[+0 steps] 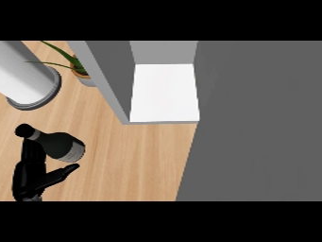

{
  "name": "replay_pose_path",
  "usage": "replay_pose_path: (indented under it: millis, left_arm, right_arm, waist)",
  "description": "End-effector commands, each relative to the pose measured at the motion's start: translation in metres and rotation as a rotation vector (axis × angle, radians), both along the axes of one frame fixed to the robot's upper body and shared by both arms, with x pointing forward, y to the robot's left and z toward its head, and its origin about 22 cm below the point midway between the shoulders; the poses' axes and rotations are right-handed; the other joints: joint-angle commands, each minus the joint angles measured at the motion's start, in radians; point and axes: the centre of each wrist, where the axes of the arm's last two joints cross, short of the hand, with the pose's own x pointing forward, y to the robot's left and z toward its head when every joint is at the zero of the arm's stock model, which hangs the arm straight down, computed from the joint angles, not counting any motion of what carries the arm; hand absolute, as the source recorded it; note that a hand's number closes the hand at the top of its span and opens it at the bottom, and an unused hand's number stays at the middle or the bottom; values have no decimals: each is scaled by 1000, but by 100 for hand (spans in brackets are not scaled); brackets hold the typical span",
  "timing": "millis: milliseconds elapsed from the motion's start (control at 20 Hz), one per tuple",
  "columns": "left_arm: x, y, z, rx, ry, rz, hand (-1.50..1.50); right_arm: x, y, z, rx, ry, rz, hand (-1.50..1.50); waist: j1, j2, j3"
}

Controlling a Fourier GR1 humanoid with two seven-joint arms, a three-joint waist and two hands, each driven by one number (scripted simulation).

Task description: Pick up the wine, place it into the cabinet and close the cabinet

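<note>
The wine bottle point(60, 144), dark with a black neck and a grey label, stands on the wooden counter point(135, 160) at the left. My left hand point(29, 177) comes up from the lower left beside it. The straight fingers point(31, 150) run along the bottle's left side and the thumb point(63, 172) spreads out just below its base; I cannot tell whether they touch it. The cabinet point(114, 71) stands open at the top centre, showing a white shelf point(165, 92) with nothing on it. My right hand does not show.
A wide grey panel point(268, 123), seemingly the open cabinet door, fills the right side of the view. A white cylinder on a grey base point(17, 75) and a potted plant point(76, 66) stand at the back left.
</note>
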Motion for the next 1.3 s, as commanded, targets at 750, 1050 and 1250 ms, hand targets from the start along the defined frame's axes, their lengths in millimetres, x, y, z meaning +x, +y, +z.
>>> replay_pose_path:
  millis: [750,1050,1250]
  left_arm:
    - [20,-9,-11,-20,-115,3,150]
    - [17,-15,-16,68,-138,25,150]
    - [26,-22,-14,98,-160,2,150]
  right_arm:
    - [-32,-13,21,24,-92,-21,-150]
    - [-43,-27,23,1,-96,-23,-150]
    - [-48,-23,16,14,-68,-12,-150]
  waist:
    - [10,-1,1]
    - [5,-2,2]
    - [1,-1,2]
